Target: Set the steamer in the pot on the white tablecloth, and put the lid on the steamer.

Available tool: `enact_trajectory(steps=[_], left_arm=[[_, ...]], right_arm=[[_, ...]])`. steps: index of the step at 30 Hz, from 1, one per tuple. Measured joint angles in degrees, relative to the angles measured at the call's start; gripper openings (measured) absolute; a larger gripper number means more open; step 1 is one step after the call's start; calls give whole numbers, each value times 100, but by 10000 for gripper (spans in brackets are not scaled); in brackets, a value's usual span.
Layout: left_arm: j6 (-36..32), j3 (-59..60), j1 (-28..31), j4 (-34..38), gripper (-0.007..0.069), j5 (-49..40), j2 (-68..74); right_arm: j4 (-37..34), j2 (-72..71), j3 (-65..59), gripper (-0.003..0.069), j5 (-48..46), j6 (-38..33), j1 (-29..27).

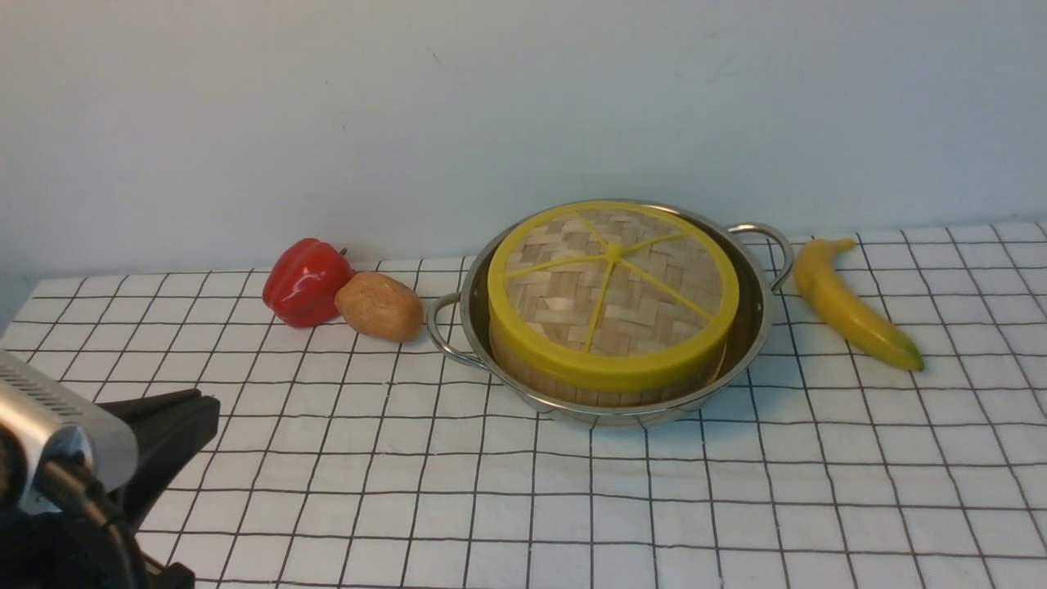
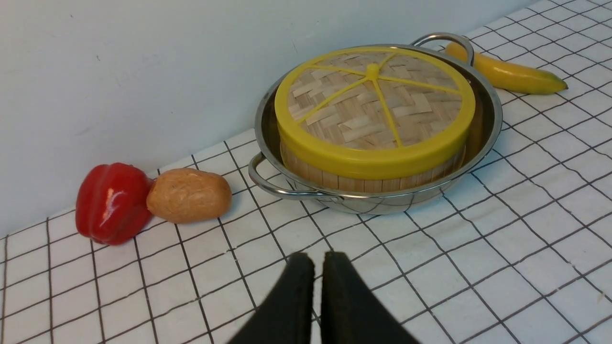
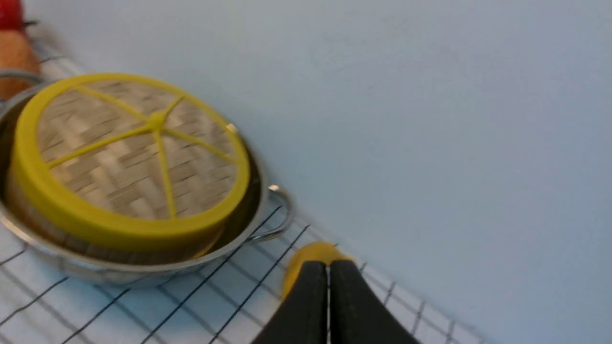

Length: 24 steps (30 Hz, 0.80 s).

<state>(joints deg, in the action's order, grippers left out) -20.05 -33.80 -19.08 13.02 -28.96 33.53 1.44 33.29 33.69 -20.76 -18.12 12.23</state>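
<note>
The steamer [image 1: 532, 372] sits inside the pot [image 1: 470, 303] on the white tablecloth [image 1: 654, 507], only its slatted bamboo side showing. The lid [image 1: 613, 286] lies flat on top of it, hiding the inside. My left gripper [image 1: 196, 413] hovers high at the near left, well clear of the pot. In the left wrist view it [image 2: 318, 258] is shut with nothing held, pointing toward the pot [image 2: 487, 124] and lid [image 2: 373, 105]. My right gripper [image 3: 327, 265] is also shut and empty, off to the side of the pot [image 3: 143, 274] and lid [image 3: 129, 157].
A red pepper [image 1: 307, 282] and a brown potato [image 1: 379, 307] lie touching, just left of the pot's handle. A banana [image 1: 851, 307] lies to the pot's right, its end [image 3: 311, 253] just beyond my right fingertips. A pale wall rises behind the table.
</note>
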Motion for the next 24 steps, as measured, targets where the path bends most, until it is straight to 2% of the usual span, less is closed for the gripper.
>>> enact_trajectory(steps=[6,11,17,24], left_arm=[[0,0,0,0,33,0,0],[0,0,0,0,33,0,0],[0,0,0,0,33,0,0],[0,0,0,0,33,0,0]], right_arm=[[68,-891,0,51,74,-12,-497],[-40,-1339,-338,62,85,495,-898],[-144,-2268,-1876,78,331,1499,-1452],[-110,-3146,-3346,97,1251,1812,-1480]])
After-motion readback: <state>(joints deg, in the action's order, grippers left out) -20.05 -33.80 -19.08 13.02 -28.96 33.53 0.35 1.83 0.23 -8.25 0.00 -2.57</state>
